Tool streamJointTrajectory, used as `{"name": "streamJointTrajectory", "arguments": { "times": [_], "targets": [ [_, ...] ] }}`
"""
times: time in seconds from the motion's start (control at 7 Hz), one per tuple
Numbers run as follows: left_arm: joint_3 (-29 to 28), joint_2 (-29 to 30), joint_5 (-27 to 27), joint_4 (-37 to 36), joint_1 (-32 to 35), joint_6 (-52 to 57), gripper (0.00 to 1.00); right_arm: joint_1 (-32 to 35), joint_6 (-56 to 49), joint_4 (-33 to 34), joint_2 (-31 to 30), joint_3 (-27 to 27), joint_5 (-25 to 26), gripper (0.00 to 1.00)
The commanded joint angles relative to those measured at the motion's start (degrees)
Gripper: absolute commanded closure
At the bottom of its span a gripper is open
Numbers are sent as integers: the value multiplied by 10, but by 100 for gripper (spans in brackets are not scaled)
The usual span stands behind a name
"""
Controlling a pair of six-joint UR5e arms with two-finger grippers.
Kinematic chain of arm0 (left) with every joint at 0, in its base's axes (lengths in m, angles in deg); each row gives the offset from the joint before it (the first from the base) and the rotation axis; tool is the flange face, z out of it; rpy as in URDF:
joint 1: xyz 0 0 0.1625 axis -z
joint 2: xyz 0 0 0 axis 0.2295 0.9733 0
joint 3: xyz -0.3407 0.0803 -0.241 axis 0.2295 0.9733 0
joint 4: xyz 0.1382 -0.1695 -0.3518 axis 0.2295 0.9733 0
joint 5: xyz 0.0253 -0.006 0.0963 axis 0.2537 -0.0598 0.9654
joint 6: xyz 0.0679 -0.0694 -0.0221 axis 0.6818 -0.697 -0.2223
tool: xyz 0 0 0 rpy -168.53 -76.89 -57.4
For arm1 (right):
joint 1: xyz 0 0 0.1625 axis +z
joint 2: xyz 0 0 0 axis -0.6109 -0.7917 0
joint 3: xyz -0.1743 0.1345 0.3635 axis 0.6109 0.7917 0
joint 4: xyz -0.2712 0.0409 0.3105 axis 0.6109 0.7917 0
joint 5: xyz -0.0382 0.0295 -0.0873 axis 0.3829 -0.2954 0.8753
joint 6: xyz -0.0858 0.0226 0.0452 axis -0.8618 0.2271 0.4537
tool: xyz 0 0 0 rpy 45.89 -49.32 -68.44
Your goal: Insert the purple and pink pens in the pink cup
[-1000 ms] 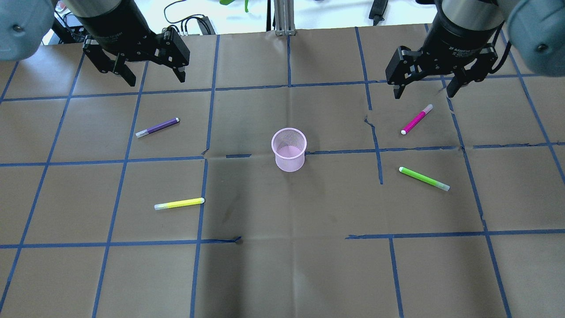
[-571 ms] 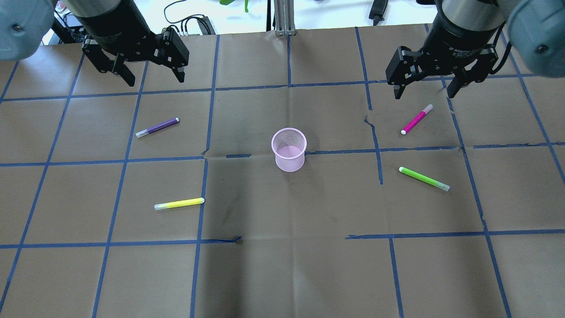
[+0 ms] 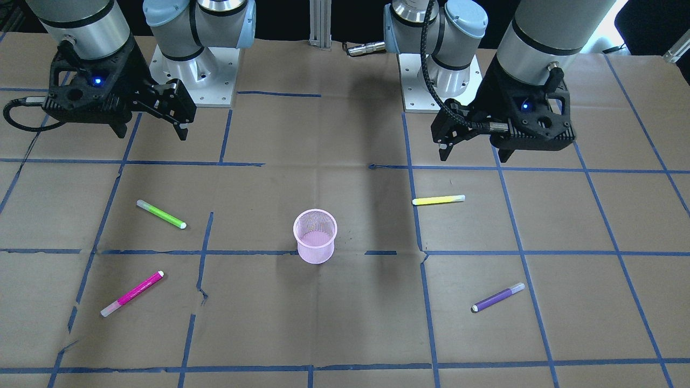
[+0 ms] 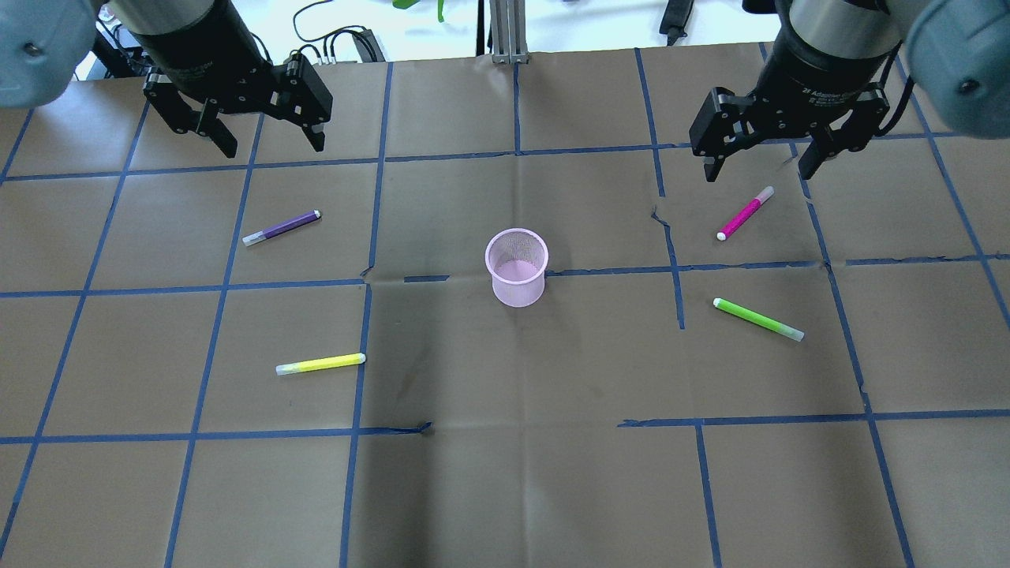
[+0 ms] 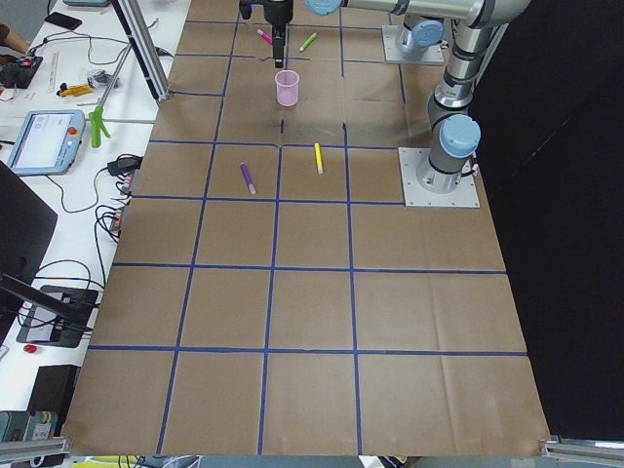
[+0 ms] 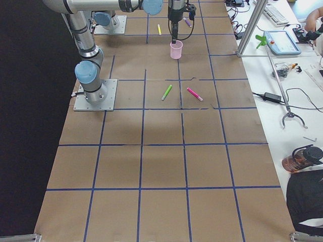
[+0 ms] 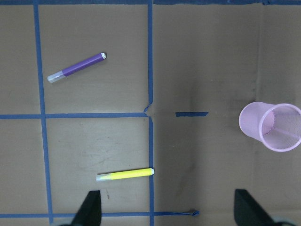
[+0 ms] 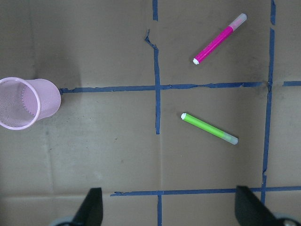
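Observation:
A pink mesh cup [image 4: 516,265] stands upright mid-table; it also shows in the front view [image 3: 315,235] and both wrist views [image 7: 271,126] [image 8: 26,103]. A purple pen [image 4: 281,227] [image 7: 76,67] lies flat to the cup's left. A pink pen [image 4: 745,213] [image 8: 219,38] lies flat to its right. My left gripper [image 4: 270,144] hangs open and empty high above the table, behind the purple pen. My right gripper [image 4: 760,168] hangs open and empty just behind the pink pen.
A yellow pen [image 4: 320,364] lies at the front left and a green pen [image 4: 757,319] at the front right. Brown paper with blue tape lines [image 4: 513,154] covers the table. Cables and gear sit beyond the far edge.
My left gripper has barely moved. The right gripper has barely moved. The pens and the cup have stayed put.

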Motion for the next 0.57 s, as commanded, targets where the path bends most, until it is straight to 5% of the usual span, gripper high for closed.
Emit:
{"name": "streamJointTrajectory", "arguments": {
  "times": [0.0,0.43],
  "targets": [
    [11,25,1,3,-29,97,2,-1,-2,-2,0,0,2,0],
    [13,89,1,-24,-61,326,2,-12,-24,-3,1,0,2,0]
  ]
}}
